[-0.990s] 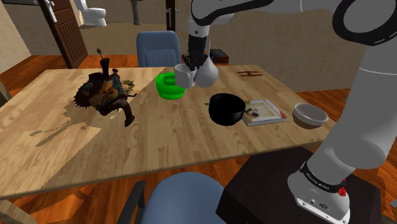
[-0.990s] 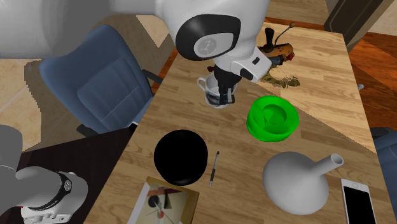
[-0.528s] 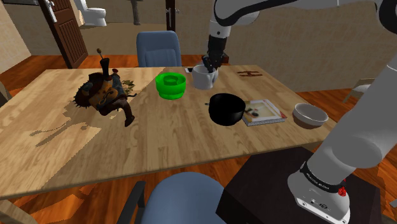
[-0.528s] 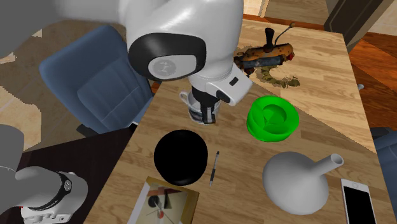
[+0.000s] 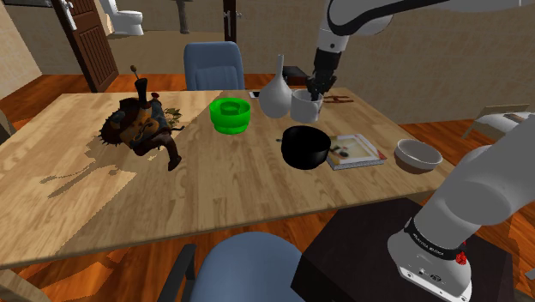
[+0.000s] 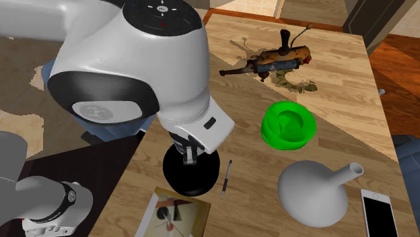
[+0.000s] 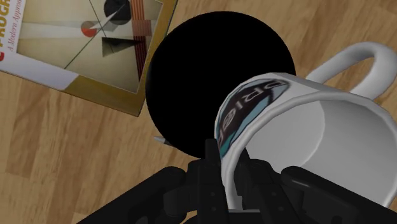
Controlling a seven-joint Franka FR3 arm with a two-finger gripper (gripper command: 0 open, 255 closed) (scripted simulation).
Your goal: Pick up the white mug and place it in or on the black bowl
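The wooden table carries everything; the white arm reaches over its end nearest the stand, seen large in the second exterior view, where it hides much of that end. A grey vase stands toward the far edge. A book lies flat just beside the black bowl, which sits near the stand-side edge. A green bowl stands more toward the middle of the table, apart from the black one. A pale bowl rests by the near corner at the shoulder view's right.

The white mug, printed with a dark and teal label, is off the table and tilted, its open mouth turned toward the wrist camera and its handle pointing away from the black bowl. It hangs partly over the black bowl's rim, above the bowl, and in the shoulder view sits just beside the vase. The gripper pinches the mug's wall at the rim; its fingers stand one inside and one outside.

A thin pen lies just beside the black bowl.
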